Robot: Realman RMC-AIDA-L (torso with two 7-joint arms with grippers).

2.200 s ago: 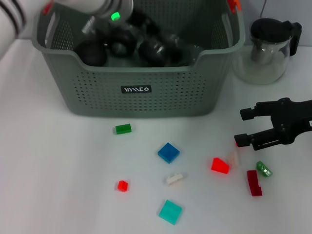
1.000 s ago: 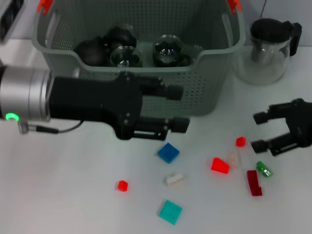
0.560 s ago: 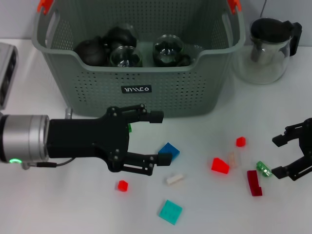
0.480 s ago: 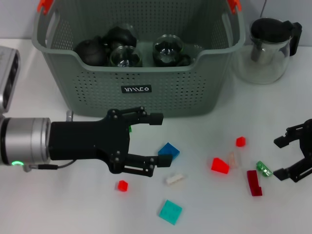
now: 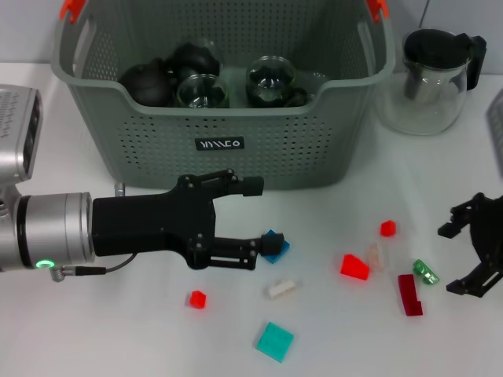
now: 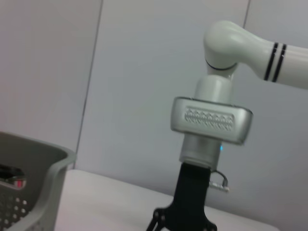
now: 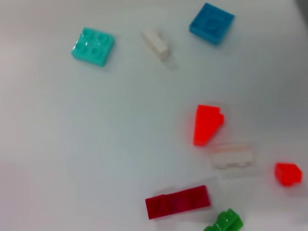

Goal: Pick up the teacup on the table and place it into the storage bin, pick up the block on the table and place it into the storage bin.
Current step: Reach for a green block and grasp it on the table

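Inside, the storage bin [image 5: 236,157] holds glass teacups [image 5: 271,78]; left end effector [image 5: 259,220] gapes empty.

Only one piece of lettering shows: a small black rectangular label [image 5: 219,144] with white characters, fixed to the front wall of the large grey-green perforated plastic storage bin [image 5: 141,149], roughly centred, below the dip in the rim. The characters look like a short stylised brand mark, a row of slanted strokes followed by two or three rounder letters; they cannot be read with any certainty. No numbers on it that can be made out.

Left wrist view: the white arm segment [image 6: 260,45] carries two thin black bands, plain stripes, not text.

The scattered plastic blocks and the glass teapot show no print.
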